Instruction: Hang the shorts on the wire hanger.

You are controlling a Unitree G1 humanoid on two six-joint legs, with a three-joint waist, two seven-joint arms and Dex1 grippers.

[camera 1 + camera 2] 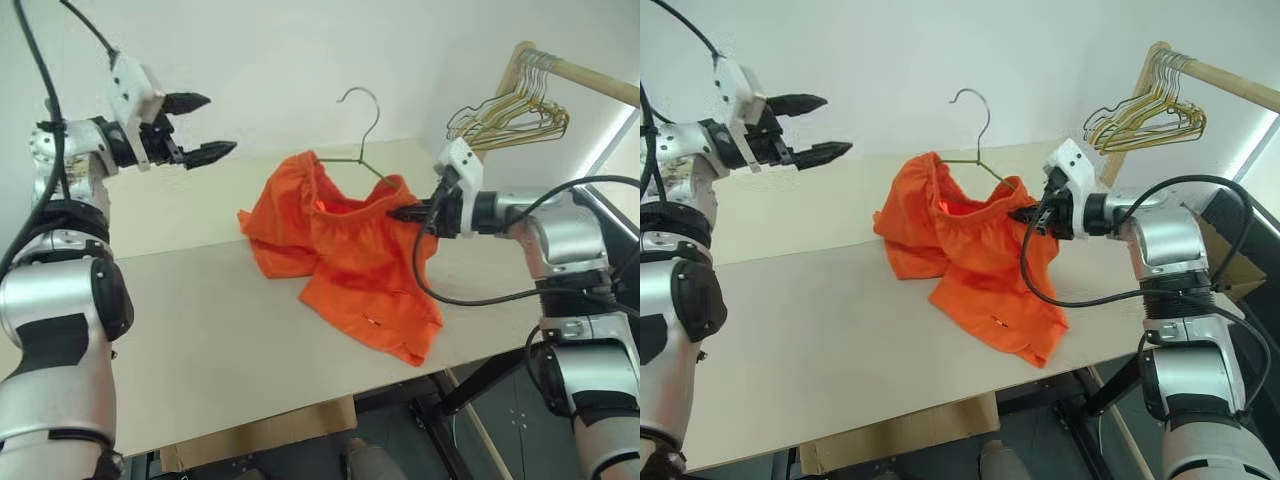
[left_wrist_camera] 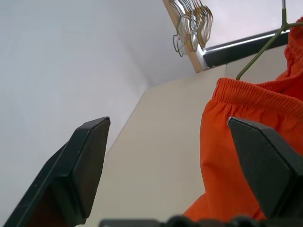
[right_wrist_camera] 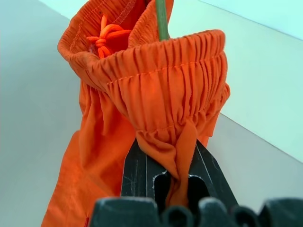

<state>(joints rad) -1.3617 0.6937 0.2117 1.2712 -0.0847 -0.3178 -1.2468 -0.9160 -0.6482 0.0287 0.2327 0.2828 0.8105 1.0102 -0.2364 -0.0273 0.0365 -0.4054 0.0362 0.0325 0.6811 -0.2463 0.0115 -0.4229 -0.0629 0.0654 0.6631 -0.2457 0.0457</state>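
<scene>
Right gripper [image 1: 1028,214]: you have it clamped on a pinch of the gathered waistband, which keeps that right end of the shorts [image 1: 970,255] lifted and the waist mouth open.
Left gripper [image 1: 196,128]: you have it spread wide and empty, up at the far left, well apart from the fabric, so the right grip alone carries the garment.
Shorts: draped mid-table, legs trailing toward the near edge of the table [image 1: 200,330].
Wire hanger [image 1: 975,130]: its hook rises behind the waistband, with its arms tucked inside the waist.

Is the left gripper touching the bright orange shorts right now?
Apart. The left eye view shows the left gripper open in the air, with bare wall between it and the orange shorts.
</scene>
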